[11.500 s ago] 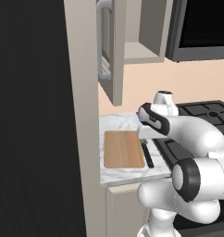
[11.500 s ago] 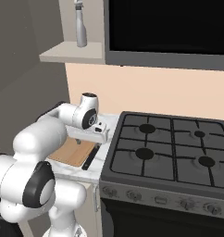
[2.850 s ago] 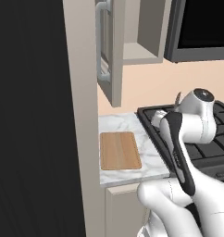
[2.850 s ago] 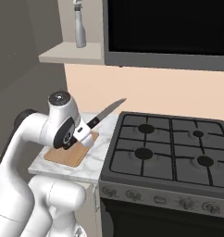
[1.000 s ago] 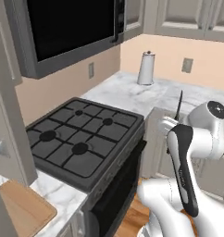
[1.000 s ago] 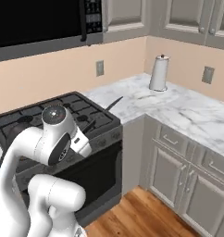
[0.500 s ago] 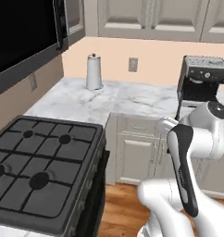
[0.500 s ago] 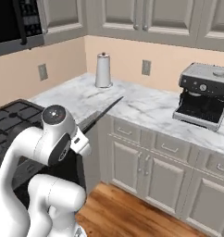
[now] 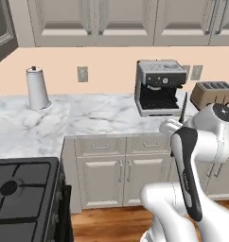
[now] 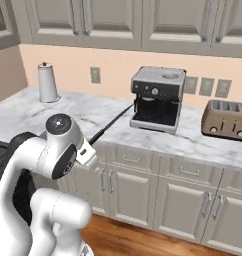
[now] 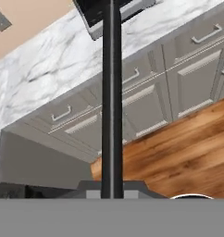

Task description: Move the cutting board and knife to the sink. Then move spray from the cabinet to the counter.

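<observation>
My gripper (image 10: 92,142) is shut on the black handle of the knife (image 10: 113,121), held out in front of the white marble counter (image 10: 110,114). The slim blade slants up and away toward the coffee machine. In the left base view the knife (image 9: 183,107) rises as a thin dark line from the gripper (image 9: 178,124). In the hand view the knife (image 11: 112,88) runs straight up from the gripper (image 11: 112,186), over the counter (image 11: 49,88) edge and drawer fronts. The cutting board, sink, spray and its cabinet are out of view.
A coffee machine (image 10: 157,98) and a toaster (image 10: 228,119) stand on the counter to the right, a white paper-towel roll (image 10: 47,82) to the left. The black stovetop (image 9: 17,198) lies at the lower left. Beige base cabinets (image 10: 143,185) stand over a wood floor (image 10: 138,240).
The whole picture has shifted: the base has moved on along the counter. The stove has slid off to the left and the toaster has come into view. The knife stays gripped.
</observation>
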